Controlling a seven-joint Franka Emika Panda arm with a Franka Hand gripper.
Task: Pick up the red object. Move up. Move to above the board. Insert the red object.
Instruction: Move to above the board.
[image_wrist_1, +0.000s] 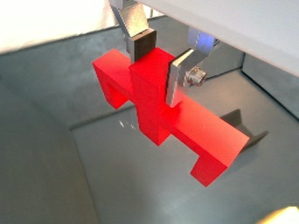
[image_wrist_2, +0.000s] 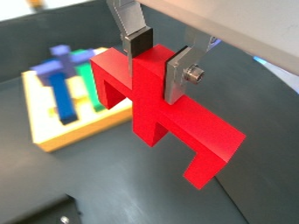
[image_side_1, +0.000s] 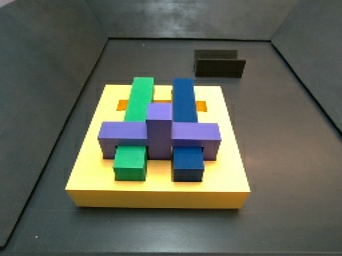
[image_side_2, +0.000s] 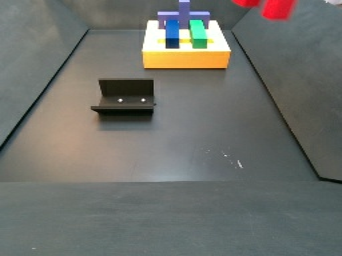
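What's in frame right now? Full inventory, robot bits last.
red object: 1, bright red, held off the floor between the fingers in both wrist views; only a bit shows at the top edge of a side view
board: 1, yellow with orange slots, on the floor
green block: 1, long, on the board beside the blue one
blue block: 1, long, on the board
purple block: 1, lying across the green and blue blocks
fixture: 1, dark, on the floor apart from the board
floor: dark, walled on the sides
end effector: 1, silver fingers with dark pads, shut on the red object, raised
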